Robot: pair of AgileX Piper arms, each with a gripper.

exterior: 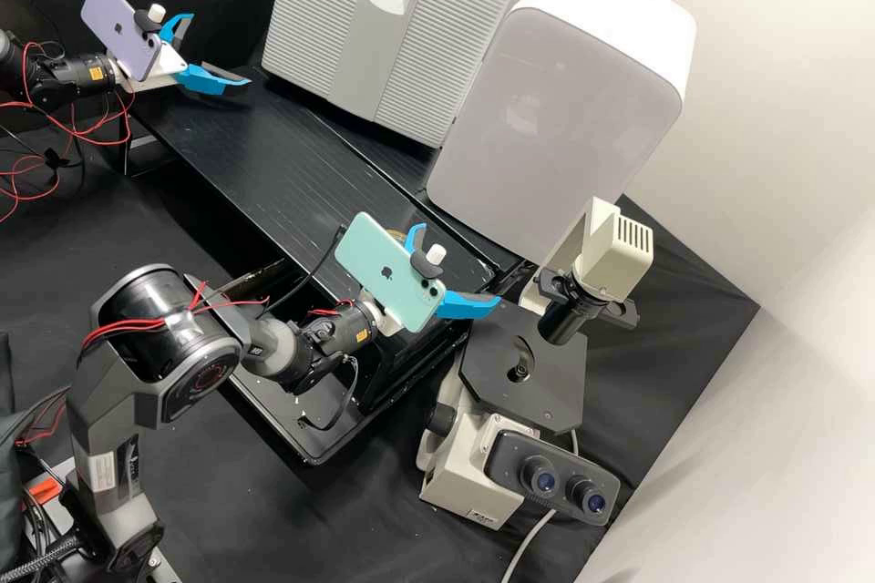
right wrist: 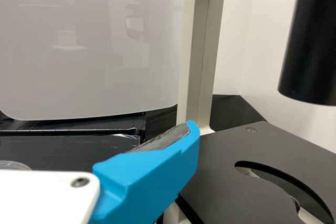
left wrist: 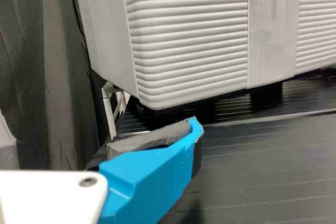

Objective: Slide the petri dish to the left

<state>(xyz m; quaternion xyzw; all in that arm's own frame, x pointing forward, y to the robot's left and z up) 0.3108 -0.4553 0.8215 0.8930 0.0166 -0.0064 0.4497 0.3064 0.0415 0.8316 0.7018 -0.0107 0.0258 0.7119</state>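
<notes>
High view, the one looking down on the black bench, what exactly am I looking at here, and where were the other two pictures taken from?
You are looking at two robot arms at a black bench. The wide picture comes from a fixed camera off to one side. The other two come from cameras on the arms' wrists, so each shows one of its own blue fingers up close.

The left gripper hangs at the far end of the bench, by the ribbed white machine that its wrist picture faces. The right gripper is beside the black stage of a microscope, with a smooth white box standing behind it.

Both grippers are open and hold nothing.
</notes>
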